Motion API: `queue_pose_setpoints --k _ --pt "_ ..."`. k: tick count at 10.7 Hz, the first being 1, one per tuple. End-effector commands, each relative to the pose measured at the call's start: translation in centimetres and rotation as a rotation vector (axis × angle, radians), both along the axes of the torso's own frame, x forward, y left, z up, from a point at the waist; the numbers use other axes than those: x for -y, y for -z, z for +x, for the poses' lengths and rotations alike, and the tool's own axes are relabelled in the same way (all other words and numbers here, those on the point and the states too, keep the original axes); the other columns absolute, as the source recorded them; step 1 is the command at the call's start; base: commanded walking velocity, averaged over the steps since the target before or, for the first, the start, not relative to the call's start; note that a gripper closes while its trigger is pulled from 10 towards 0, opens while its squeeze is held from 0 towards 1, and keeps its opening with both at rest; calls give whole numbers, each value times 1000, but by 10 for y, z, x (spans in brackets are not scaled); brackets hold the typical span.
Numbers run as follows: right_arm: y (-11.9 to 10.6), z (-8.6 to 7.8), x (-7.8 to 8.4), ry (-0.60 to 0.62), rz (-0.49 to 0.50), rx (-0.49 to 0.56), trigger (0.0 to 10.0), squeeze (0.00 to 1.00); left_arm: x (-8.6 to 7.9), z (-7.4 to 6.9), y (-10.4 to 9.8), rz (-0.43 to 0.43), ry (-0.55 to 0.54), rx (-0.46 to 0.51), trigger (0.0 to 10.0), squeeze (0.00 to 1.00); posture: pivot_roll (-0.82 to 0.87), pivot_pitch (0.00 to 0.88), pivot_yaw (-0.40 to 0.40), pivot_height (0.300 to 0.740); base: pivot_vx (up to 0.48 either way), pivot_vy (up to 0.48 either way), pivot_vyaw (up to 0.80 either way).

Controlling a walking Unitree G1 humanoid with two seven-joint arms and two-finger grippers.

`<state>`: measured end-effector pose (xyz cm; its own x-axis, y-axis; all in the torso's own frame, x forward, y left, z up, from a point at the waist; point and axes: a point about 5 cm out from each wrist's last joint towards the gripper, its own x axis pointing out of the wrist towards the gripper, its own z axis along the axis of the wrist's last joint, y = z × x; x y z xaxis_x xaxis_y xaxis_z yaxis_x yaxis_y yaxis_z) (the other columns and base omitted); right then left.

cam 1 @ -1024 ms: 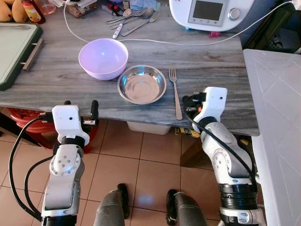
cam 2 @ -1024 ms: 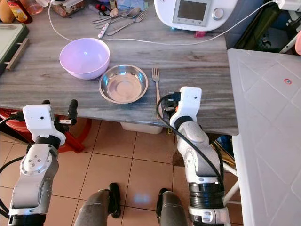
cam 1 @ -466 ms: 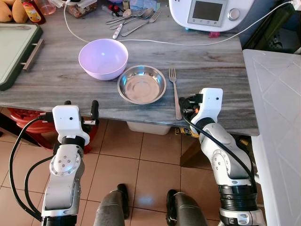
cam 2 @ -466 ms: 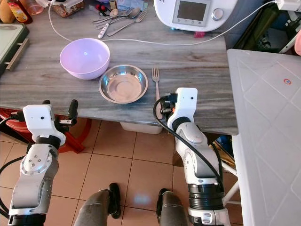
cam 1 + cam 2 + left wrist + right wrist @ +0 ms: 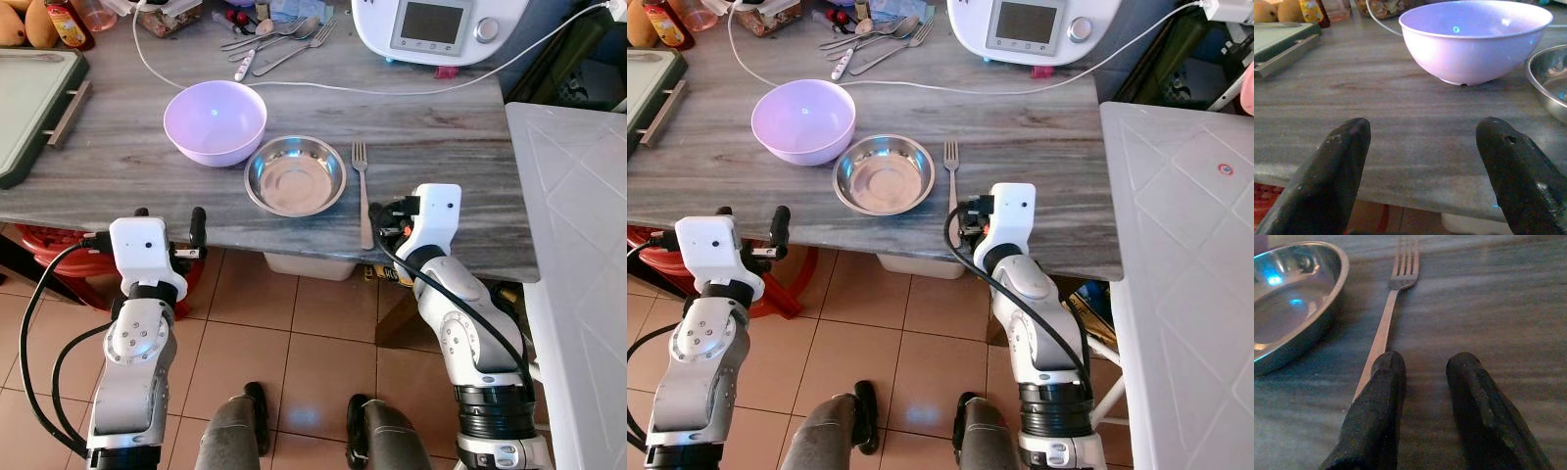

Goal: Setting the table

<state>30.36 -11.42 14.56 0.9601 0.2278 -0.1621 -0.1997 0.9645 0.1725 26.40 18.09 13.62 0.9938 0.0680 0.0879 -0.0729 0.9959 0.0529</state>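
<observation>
A lilac plastic bowl (image 5: 215, 120) sits upright and empty; just beside it, nearer the table's front edge, a shallow steel bowl (image 5: 295, 175) — also empty; a steel fork (image 5: 363, 192) lies flat to its right, tines pointing away.

Left gripper (image 5: 1420, 161): black jaws spread wide, at the worktop's near edge.
Grey wood-grain worktop (image 5: 1376, 112): carries a round lilac plastic bowl (image 5: 1474, 41).
Shiny steel bowl (image 5: 1550, 81): just beside the lilac one.
Green tray (image 5: 1281, 41): left edge.

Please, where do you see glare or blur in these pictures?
Right wrist view: dim, blue glints on the steel bowl, the black fingers soft. Left wrist view: brighter, one light spot in the lilac bowl. Left eye view: sharp, even light on the table.
</observation>
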Motion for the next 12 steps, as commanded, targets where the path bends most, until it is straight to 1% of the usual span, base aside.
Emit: queue_pose_setpoints --k 1,4,6,7,8,9,10,11,12 --pt "8 -4 -7 -44 3 -38 10000 0 0 -1 5 -7 3 -22 10000 0 -30 230 3 740 0 0 0" --pt "9 -4 -8 -54 2 -38 10000 0 1 -1 5 -10 4 -20 10000 0 -30 227 3 740 0 0 0" --pt "8 -7 -1 -33 -21 -15 10000 0 1 -1 3 -11 5 -13 10000 0 -29 228 3 740 0 0 0" --pt "4 -12 6 -13 -25 17 10000 0 4 -3 0 -3 21 1 10000 0 -29 229 3 740 0 0 0" --pt "-1 -19 15 17 -38 74 10000 0 8 -6 -2 -2 28 10 10000 0 -29 232 1 740 0 0 0" --pt "-6 -25 22 37 -59 138 10000 0 9 -7 -2 4 16 5 10000 0 -29 239 -2 740 0 0 0" --pt "-13 -33 27 50 -104 231 10000 0 10 -11 0 -1 14 -4 10000 0 -31 230 0 740 0 0 0" --pt "-14 -39 29 62 -151 273 10000 0 11 -15 4 -8 11 -14 10000 0 -32 212 3 740 0 0 0" --pt "-7 -44 30 86 -146 264 10000 0 10 -18 10 -25 7 -34 10000 0 -32 194 6 740 0 0 0"
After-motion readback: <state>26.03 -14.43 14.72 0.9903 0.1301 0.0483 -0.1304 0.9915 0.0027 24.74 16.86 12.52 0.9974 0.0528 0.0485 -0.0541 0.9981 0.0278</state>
